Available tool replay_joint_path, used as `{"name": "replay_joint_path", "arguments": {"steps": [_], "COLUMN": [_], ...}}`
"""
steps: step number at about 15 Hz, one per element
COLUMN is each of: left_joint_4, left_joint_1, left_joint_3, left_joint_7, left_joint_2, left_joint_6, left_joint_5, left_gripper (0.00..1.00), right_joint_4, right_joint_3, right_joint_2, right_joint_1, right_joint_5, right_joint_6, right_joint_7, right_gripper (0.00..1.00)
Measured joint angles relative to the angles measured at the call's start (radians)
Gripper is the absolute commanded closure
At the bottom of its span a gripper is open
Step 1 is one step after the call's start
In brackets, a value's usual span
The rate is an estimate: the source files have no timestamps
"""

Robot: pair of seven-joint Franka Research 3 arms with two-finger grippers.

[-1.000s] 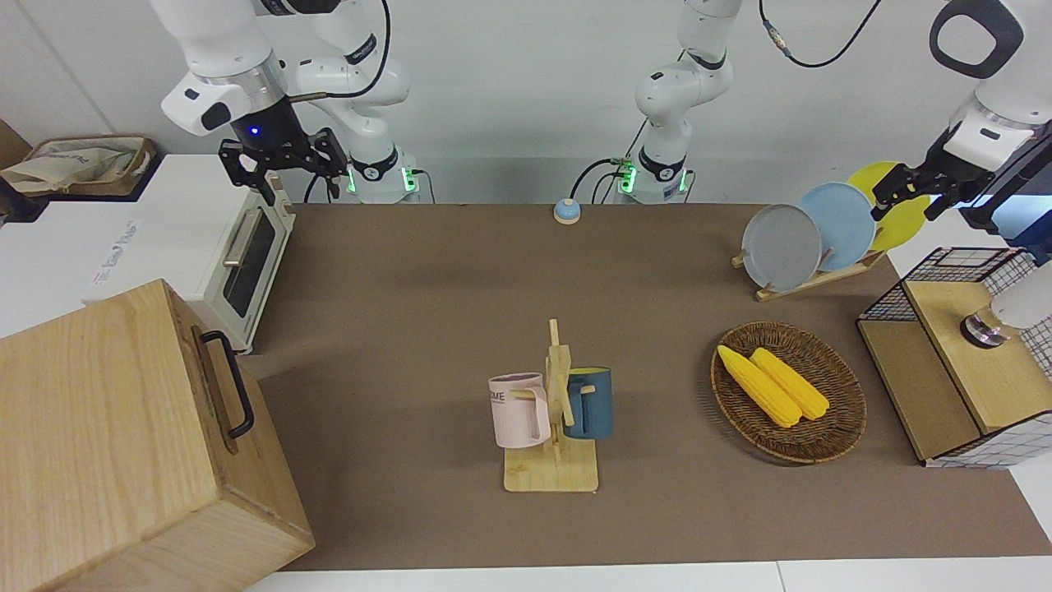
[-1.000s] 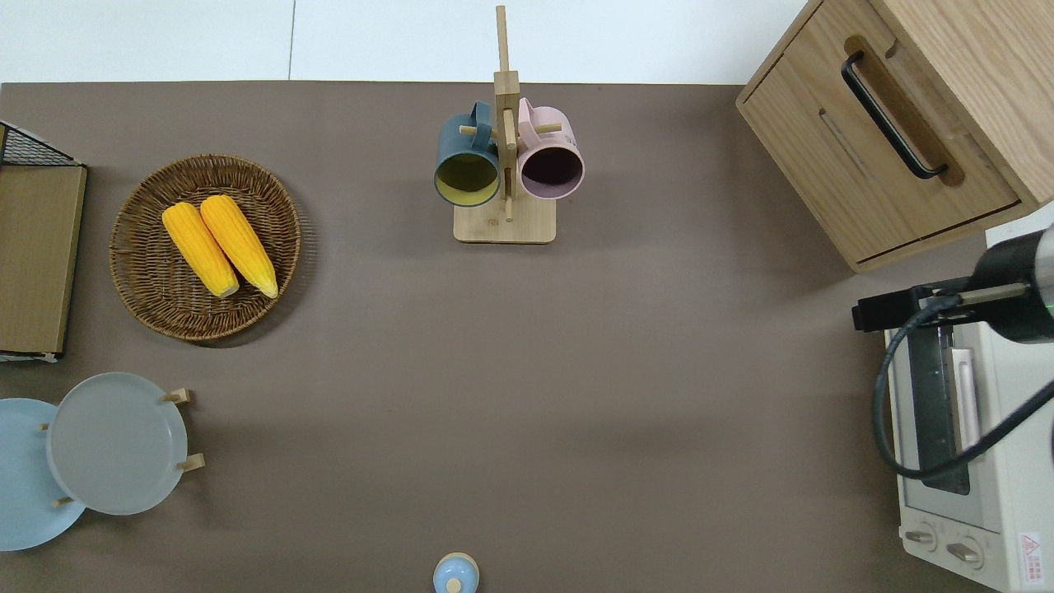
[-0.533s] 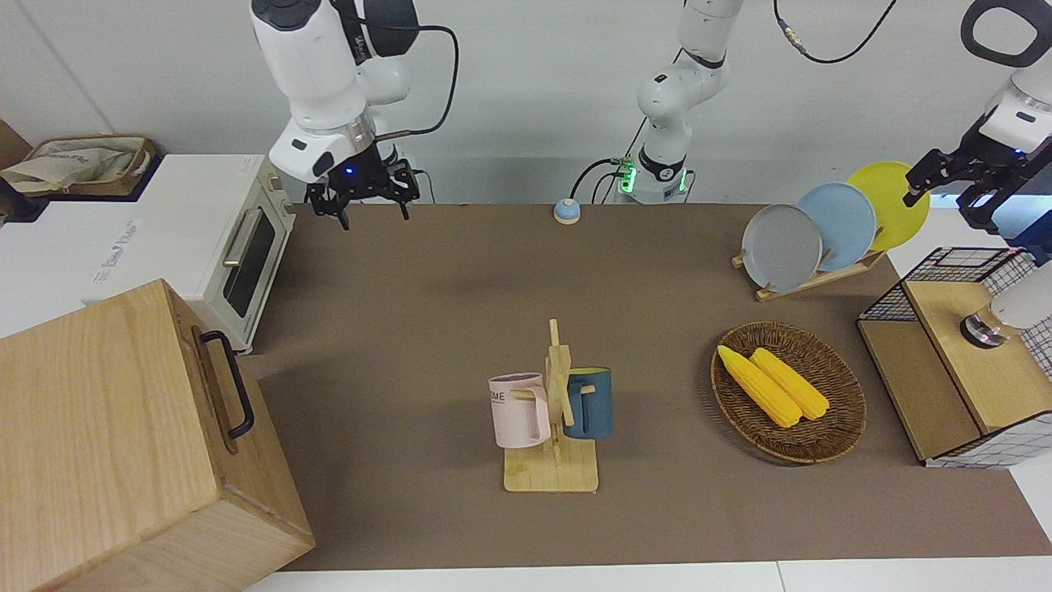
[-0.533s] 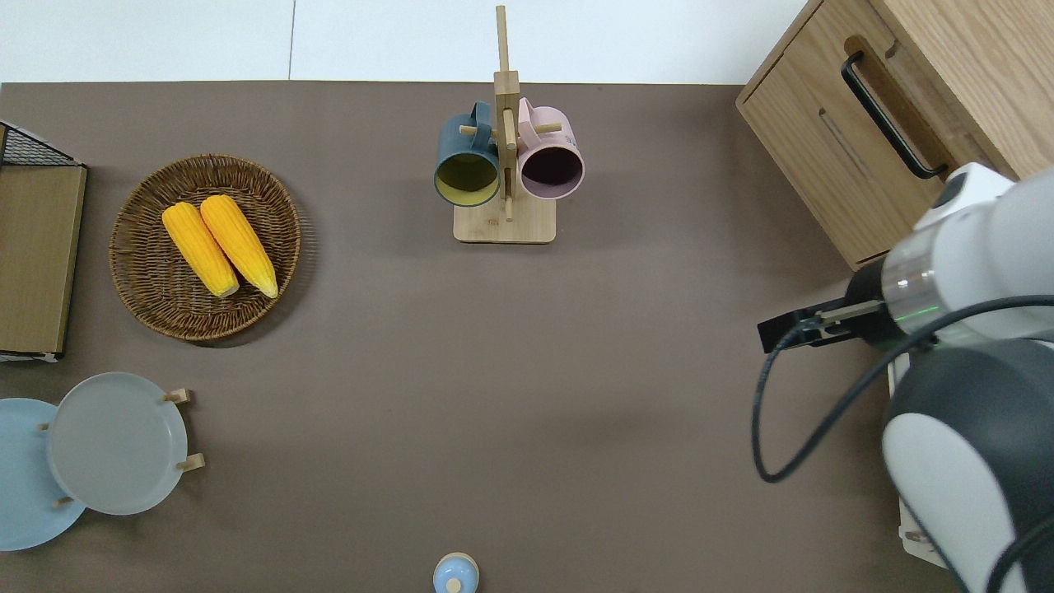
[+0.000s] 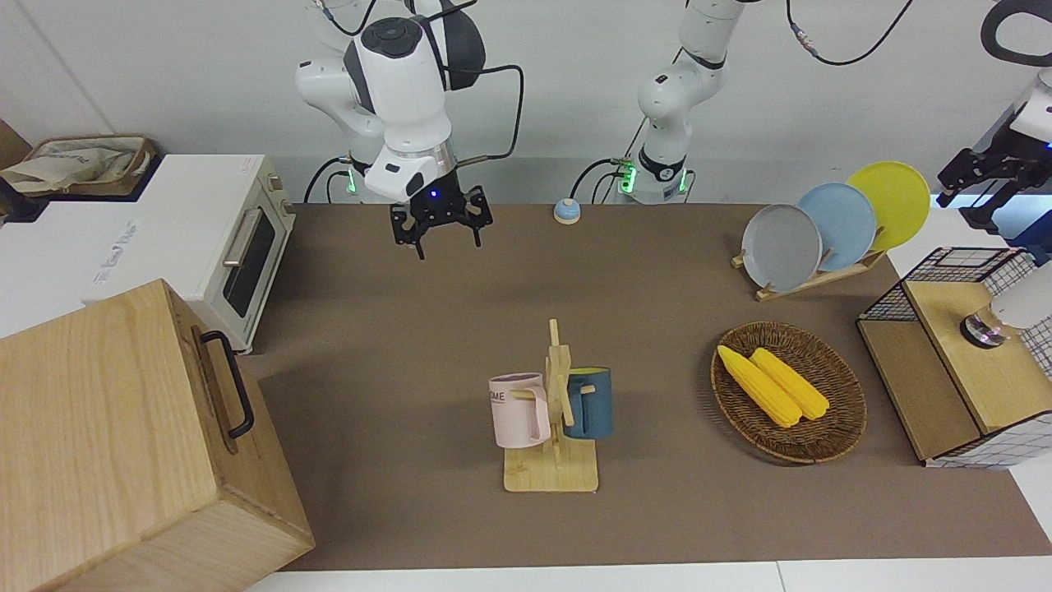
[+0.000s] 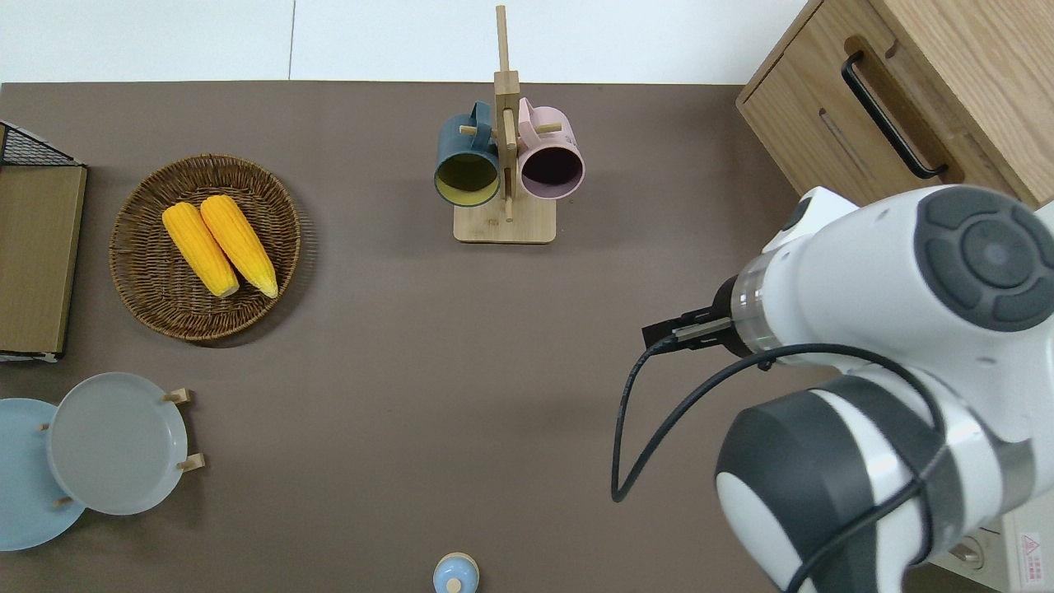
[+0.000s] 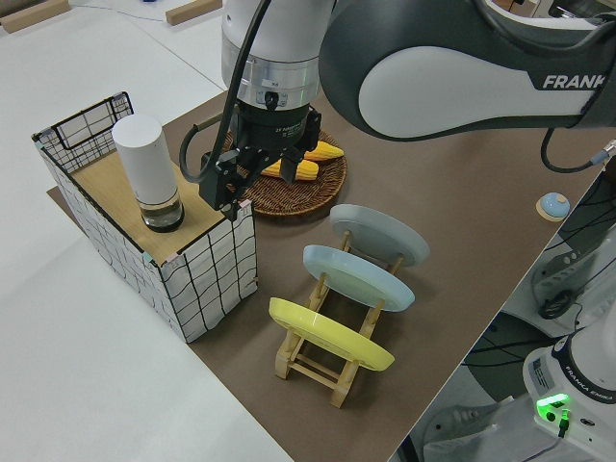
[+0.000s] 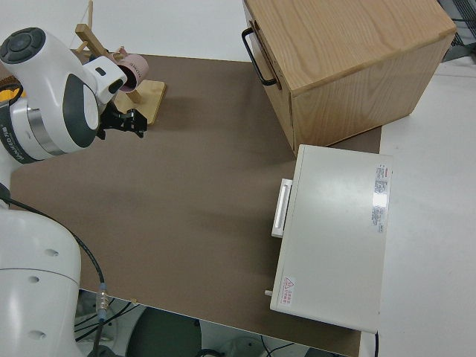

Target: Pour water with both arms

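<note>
Right gripper (image 5: 440, 233): in the air over bare brown table (image 5: 394, 329), jaws spread, holding nothing.
Left gripper (image 7: 229, 192): over the wire rack (image 7: 207, 279), beside the white bottle (image 7: 146, 168); its jaws are open.
Mugs: pink mug (image 5: 519, 409) and blue mug (image 5: 589, 402) hang on a wooden stand (image 5: 555, 460), farther from the robots than the right gripper.
Handling: the bottle looks rigid, smooth, likely slippery; grip mid-body. The mugs look hard and breakable; grasp the wall or handle.

Right claw (image 8: 125, 123) open over mat, near pink mug (image 8: 132, 71) on rack (image 8: 149, 99).
</note>
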State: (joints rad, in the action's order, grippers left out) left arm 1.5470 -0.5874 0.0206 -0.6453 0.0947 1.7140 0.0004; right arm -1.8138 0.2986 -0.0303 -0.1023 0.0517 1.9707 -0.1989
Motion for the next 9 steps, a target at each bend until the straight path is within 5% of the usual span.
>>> {"name": "replay_joint_path", "arguments": {"steps": [9], "left_joint_4": [0.000], "left_joint_1": [0.000], "left_joint_3": [-0.012], "left_joint_7": [0.000], "left_joint_2": [0.048], "left_joint_6": [0.207], "left_joint_5": [-0.074], "left_gripper": [0.00], "right_joint_4": [-0.013], "right_joint_3": [0.010], "right_joint_2": [-0.140], "right_joint_1": [0.003], "right_joint_5": [-0.201], "right_joint_6": [0.290], "right_joint_7": [-0.003], "right_gripper": [0.009]}}
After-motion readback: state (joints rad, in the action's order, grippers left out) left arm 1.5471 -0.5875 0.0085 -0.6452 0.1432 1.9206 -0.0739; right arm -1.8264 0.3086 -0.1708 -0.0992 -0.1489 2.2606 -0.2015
